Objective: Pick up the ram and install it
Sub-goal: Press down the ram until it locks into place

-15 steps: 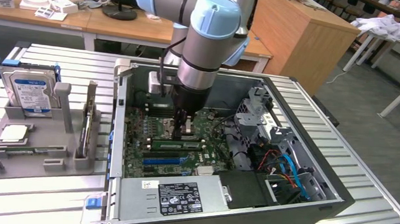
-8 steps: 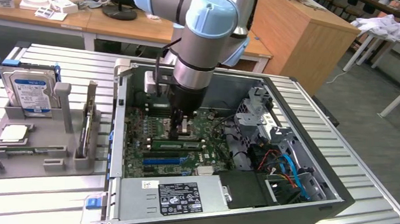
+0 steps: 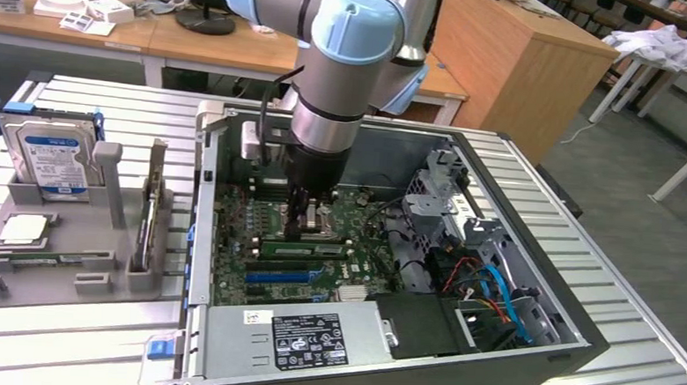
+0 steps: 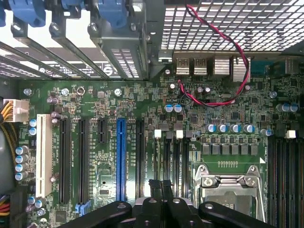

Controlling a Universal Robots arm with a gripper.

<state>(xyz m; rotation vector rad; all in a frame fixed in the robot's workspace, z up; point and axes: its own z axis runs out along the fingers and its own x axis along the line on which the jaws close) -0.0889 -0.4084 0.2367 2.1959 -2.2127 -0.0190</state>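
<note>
The black two-fingered tool [image 4: 160, 186] fills the foreground of the wrist view. Its fingers are pressed together with nothing that we can see between them, and it hangs low over the green motherboard [image 4: 95, 104]. Just beyond the fingertips we see the black plastic memory slots [image 4: 173, 156] with white latches, one of the slots filled by a green memory stick, and beside them the silver processor socket [image 4: 228, 187].

In the exterior view, the grey and pale-blue robot arm [image 3: 352, 34] reaches straight down into the open dark metal computer case [image 3: 547, 344], which lies on its side on the ribbed metal surface [image 3: 77, 346]. The ram [image 3: 58, 255], a long, thin green circuit-board stick, stands in a memory slot under the tool, and another stick lies in the grey plastic holder tray [image 3: 33, 278]. The tray sits outside the case, toward the exterior view's left and well apart from the tool. The silver hard drive with a blue label [image 3: 52, 155] stands upright at the back of the same tray.

We judge that the pick-up step is done, since the stick is in its slot and the shut tool sits right over it. Pressing the stick in calls for the fingers to stay shut, the tool to stand over the slot, and the fingertips to push down on the stick's top edge.
</note>
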